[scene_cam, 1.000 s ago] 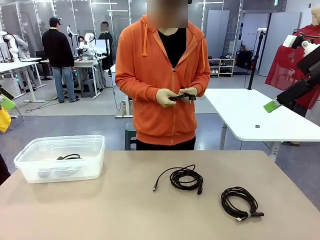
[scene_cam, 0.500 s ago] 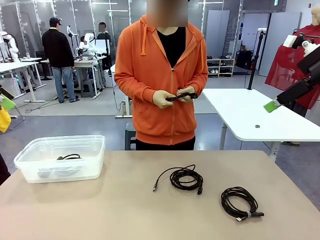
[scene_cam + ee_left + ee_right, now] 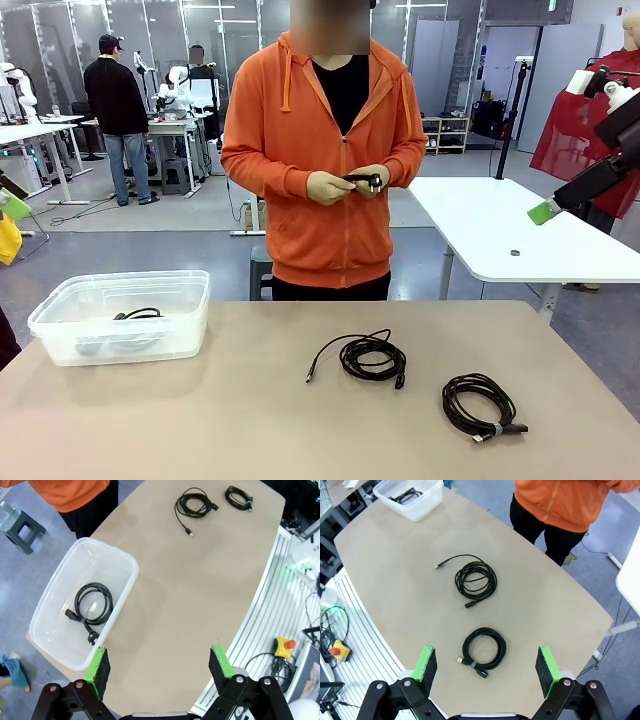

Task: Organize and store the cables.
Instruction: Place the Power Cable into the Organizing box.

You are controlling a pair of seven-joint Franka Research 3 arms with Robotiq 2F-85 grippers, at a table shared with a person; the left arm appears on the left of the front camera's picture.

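Beneath right end effector (image 3: 485, 654), well apart: coiled cable (image 3: 501, 649) on table (image 3: 395, 570).

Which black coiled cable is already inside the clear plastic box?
The coiled black cable with the plug, lying in the clear plastic box. The middle coil and the right coil lie on the tan table.

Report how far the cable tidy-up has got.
Done: one coiled cable lies in the clear bin. In hand: the person's hands hold another black cable. Remaining on the table: the middle coil and the right coil. The left gripper and right gripper have jaws open, empty.
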